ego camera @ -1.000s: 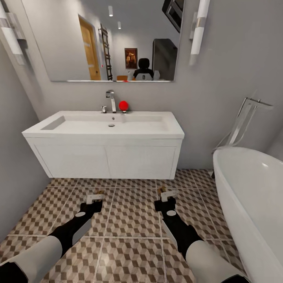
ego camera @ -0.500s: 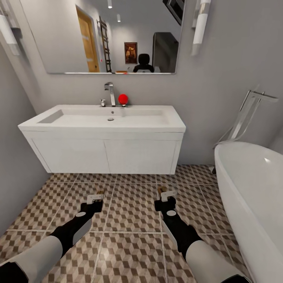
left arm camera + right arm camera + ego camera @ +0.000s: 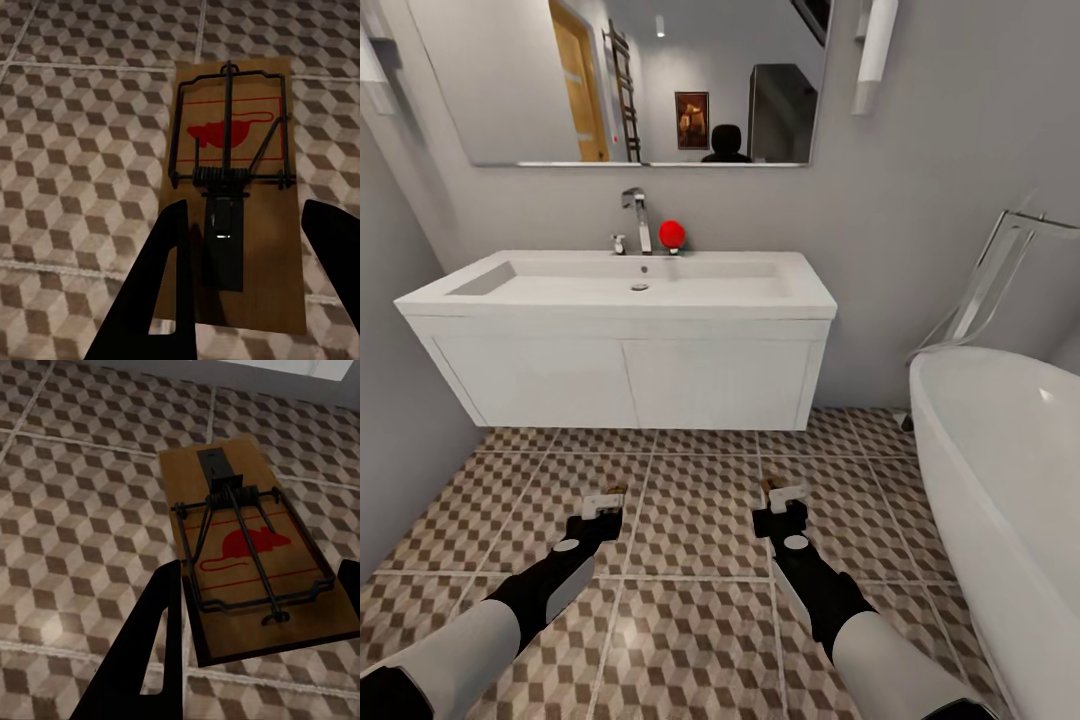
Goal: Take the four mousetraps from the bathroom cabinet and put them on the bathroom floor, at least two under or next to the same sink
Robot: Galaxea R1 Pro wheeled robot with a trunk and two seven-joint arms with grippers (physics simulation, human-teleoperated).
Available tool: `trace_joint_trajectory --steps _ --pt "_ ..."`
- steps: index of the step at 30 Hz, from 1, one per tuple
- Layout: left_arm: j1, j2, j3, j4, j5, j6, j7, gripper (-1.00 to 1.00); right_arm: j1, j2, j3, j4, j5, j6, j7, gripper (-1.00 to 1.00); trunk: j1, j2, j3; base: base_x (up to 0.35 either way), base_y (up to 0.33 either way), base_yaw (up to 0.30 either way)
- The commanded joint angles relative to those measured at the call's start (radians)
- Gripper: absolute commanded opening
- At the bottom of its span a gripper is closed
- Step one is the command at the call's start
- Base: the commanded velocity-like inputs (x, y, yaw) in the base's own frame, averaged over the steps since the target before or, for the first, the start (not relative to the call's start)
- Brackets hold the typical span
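Both arms reach low over the patterned bathroom floor [image 3: 700,520] in front of the sink [image 3: 625,285]. My left gripper [image 3: 603,503] is shut on a mousetrap [image 3: 612,491]. My right gripper [image 3: 782,497] is shut on a second mousetrap [image 3: 771,487]. In the left wrist view the tan board with wire and a red mouse print [image 3: 234,172] sits between the dark fingers [image 3: 161,285], with tiles below. The right wrist view has the other mousetrap [image 3: 255,555] between its fingers [image 3: 161,637]. The cabinet is in view.
The white vanity [image 3: 620,380] hangs on the wall with a gap under it. A white bathtub [image 3: 1000,470] stands at the right. A grey wall [image 3: 400,440] closes the left side. A red ball [image 3: 672,233] sits beside the chrome tap [image 3: 637,215].
The whole picture has shifted, with the sink and mirror higher in the frame, so the camera has moved. Both grippers keep their hold and place in the view.
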Motion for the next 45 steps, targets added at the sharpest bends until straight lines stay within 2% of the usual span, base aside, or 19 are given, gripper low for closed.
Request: trace_joint_trajectory --steps 1,45 --pt "-0.001 0.001 -0.008 -0.001 0.009 -0.004 0.007 -1.00 -0.001 0.000 0.004 -0.001 0.001 0.007 -0.008 -1.00 0.004 -0.008 -0.006 0.000 0.000 0.000" --pt "-0.001 -0.006 -0.010 0.000 0.009 -0.004 0.007 -1.00 -0.001 0.000 0.005 -0.001 0.001 0.005 -0.008 -1.00 0.172 -0.316 -0.214 0.000 0.000 0.000"
